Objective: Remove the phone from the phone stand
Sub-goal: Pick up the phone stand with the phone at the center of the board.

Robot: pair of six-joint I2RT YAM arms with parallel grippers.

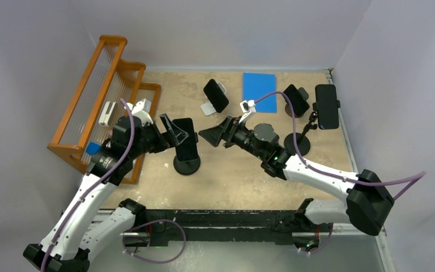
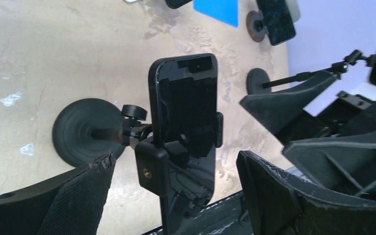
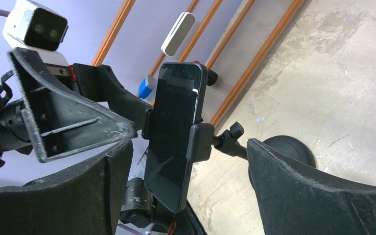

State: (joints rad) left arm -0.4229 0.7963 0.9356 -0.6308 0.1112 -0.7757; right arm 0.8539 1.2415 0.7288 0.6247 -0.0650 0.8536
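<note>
Tan, scuffed tabletop [image 1: 238,175] fills the space between pale walls, with both arm bases bolted along its 6 o'clock edge. Just beyond them, near the centre, stands the black slab phone [image 2: 186,112]. It is upright, pinched by its long edges in the black spring clamp [image 2: 152,169] of a stand whose short neck runs to a round black weighted base [image 2: 83,132]. The clamp grips the phone around its middle, leaving the top and bottom of its edges bare. That is probably why both arms come in from the sides at phone height rather than from above.

Overhead, the left gripper [image 2: 175,164] sits at the phone's 9 o'clock and the right gripper [image 3: 188,147] at its 3 o'clock, pointing at each other. Both have their padded fingers spread wide. Each wrist view frames the phone in the gap between its own fingers, with clear space on either side, so neither is holding it. I cannot tell how far the tips reach past the phone's edges in depth. The task looks barely begun: the phone is fully seated, and a grip on a bare edge would have to come first.

Farther back, an orange wooden stepped rack [image 1: 110,96] lines the 9 to 10 o'clock side, and a blue rectangular card [image 1: 259,92] lies at 12 o'clock. More dark phones on their own stands [image 1: 327,106] cluster from 12 to 2 o'clock, well apart from the grippers.
</note>
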